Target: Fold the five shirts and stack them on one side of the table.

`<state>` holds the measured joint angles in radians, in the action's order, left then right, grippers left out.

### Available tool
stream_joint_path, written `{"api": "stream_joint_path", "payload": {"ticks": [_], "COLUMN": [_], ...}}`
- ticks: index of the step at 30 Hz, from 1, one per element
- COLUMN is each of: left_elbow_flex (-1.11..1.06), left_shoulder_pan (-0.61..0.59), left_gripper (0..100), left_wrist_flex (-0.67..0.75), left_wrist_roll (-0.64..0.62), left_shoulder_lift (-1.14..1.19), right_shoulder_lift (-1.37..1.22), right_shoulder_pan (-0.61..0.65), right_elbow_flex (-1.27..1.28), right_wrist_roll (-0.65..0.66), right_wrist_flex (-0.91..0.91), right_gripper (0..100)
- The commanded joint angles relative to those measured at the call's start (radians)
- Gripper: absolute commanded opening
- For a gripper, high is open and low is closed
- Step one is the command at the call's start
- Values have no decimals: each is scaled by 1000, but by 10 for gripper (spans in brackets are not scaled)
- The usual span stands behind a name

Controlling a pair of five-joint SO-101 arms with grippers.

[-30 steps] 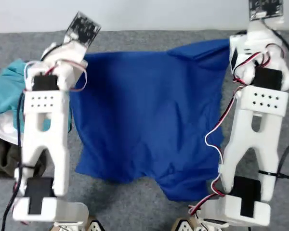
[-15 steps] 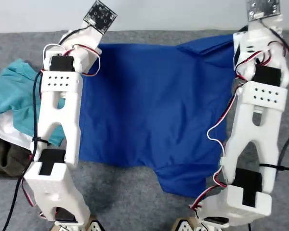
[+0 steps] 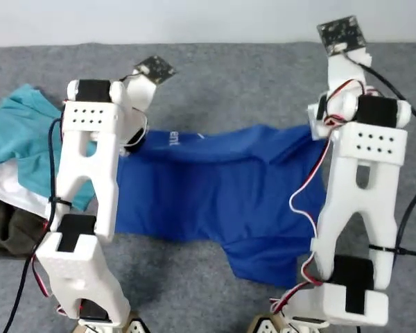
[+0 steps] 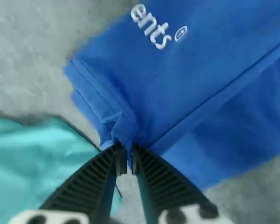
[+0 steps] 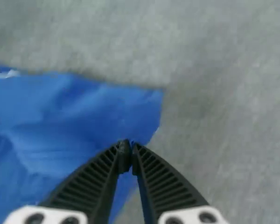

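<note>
Grey worktop (image 3: 236,83) carries a blue shirt (image 3: 222,187) across its middle, the shirt's far part doubled over so white print shows at the fold. Left tool (image 4: 124,157) is clamped on one end of that folded edge, and right tool (image 5: 126,151) pinches the shirt's corner at the other end. A heap of teal, white and dark clothes (image 3: 14,159) lies just beside the shirt's left end.
</note>
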<state>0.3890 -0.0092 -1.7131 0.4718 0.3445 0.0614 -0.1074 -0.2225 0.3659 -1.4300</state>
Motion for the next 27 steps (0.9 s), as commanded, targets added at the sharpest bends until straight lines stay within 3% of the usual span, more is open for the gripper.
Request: {"api": "stream_joint_path", "payload": {"ticks": [1, 7, 18, 27], "left_elbow_flex": [-22, -147, -328, -343], "left_shoulder_pan": [-15, -74, -110, -107], "left_gripper": [6, 6, 6, 6], "left_wrist_flex": [-43, -41, -38, -23], "left_wrist_roll": [-12, -8, -5, -5], "left_shoulder_lift": [-25, -31, -28, -28], "right_shoulder_lift": [85, 74, 298, 438], "right_shoulder_pan": [21, 41, 42, 41], "right_elbow_flex": [-9, 3, 471, 652], "right_wrist_roll": [9, 11, 9, 11], "right_wrist_flex": [-150, -369, -363, -363], "right_gripper": [8, 8, 9, 9]}}
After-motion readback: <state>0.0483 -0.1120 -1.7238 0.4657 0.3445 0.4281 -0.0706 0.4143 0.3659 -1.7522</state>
